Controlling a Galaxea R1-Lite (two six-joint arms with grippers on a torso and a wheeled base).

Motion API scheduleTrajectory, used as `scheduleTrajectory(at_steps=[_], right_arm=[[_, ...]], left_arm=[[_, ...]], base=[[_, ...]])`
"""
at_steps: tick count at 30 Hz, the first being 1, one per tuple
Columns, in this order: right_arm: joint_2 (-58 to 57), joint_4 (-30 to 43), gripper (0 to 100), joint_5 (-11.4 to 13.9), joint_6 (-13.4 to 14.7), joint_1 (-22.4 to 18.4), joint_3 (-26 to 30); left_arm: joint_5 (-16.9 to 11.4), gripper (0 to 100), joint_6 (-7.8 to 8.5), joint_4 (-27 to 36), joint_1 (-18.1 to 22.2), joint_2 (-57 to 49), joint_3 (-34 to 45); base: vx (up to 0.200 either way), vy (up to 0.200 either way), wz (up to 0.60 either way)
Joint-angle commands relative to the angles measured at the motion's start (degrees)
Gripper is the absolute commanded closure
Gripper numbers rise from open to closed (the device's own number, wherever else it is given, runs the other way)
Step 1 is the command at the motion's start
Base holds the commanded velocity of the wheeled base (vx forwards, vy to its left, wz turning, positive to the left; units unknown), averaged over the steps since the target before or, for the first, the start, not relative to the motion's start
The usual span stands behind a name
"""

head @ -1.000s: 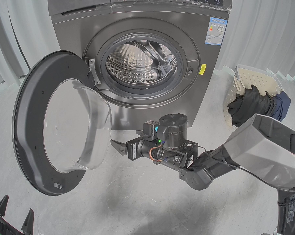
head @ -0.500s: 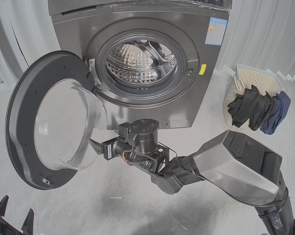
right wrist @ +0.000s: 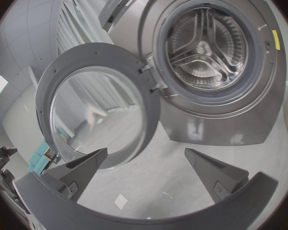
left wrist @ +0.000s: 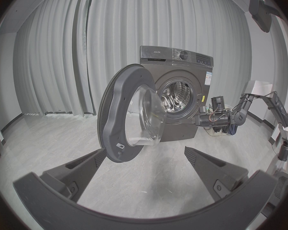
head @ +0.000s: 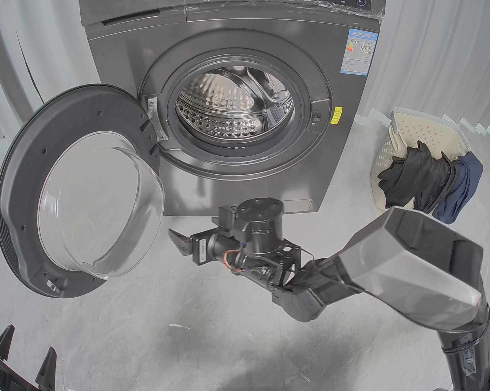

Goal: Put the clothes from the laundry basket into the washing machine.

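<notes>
Grey metal front-loading washing machine (head: pixel 228 153) stands with its round glass door (head: pixel 77 191) swung open. The right gripper (head: pixel 179 240) hangs low before the machine, spread wide and empty. The left gripper (left wrist: pixel 145 150), farther from the machine, is also wide. Dark clothes (head: pixel 418 175) drape over the cream perforated laundry basket (head: pixel 424 128) right of the machine.

Even, bright light; soft shadows on the floor (head: pixel 147 343), glints on the door glass (head: pixel 93 207).

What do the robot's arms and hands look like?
The right arm has an angular light-grey shell, then a dark wrist with a round cap and a copper-coloured cable. The right hand and left hand are dark grey, each with two pointed wedge fingers tipped with dotted pads.
</notes>
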Motion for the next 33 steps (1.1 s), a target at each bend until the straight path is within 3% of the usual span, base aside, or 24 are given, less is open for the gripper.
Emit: scheduleTrajectory(at_steps=[1,2,4,9,13,20,23,29,33], right_arm=[[-13.0,-1.9,0,-0.9,-1.0,-4.5,13.3],[-18.8,-2.7,0,-0.9,-2.3,-6.2,19.9],[-23.4,-3.4,0,-0.9,-3.4,-7.6,24.8],[-43.0,-5.8,0,-0.8,-8.3,-14.0,44.5],[-56.8,-4.9,0,-0.6,-10.1,-20.9,54.7],[-73.8,-4.5,0,1.6,-13.9,-30.8,68.5],[-79.0,-4.5,0,2.1,-14.0,-33.6,73.5],[-85.6,-4.8,0,2.4,-13.7,-35.9,82.1],[-92.8,-1.5,0,2.5,-13.7,-37.6,82.2]], left_arm=[[0.0,0,0.02,0.0,0.0,-0.9,0.9],[0.0,0,0.02,0.0,0.0,-0.9,0.9],[0.0,0,0.02,0.0,0.0,-0.9,0.9],[0.0,0,0.11,0.0,0.0,-0.9,0.9],[0.0,0,0.2,0.0,0.0,-0.9,0.9],[0.0,0,0.37,-0.1,0.0,-0.9,0.9],[0.0,0,0.37,-0.1,0.1,-0.9,0.9],[-0.2,0,0.29,0.0,0.0,-0.9,0.9],[-0.1,0,0.46,-0.1,0.1,-0.9,0.9]], base=[[0.0,0.0,0.0],[0.0,0.0,0.0],[0.0,0.0,0.0],[0.0,0.0,0.0],[0.0,0.0,0.0],[0.0,0.0,0.0],[0.0,0.0,0.0],[0.0,0.0,0.0],[0.0,0.0,0.0]])
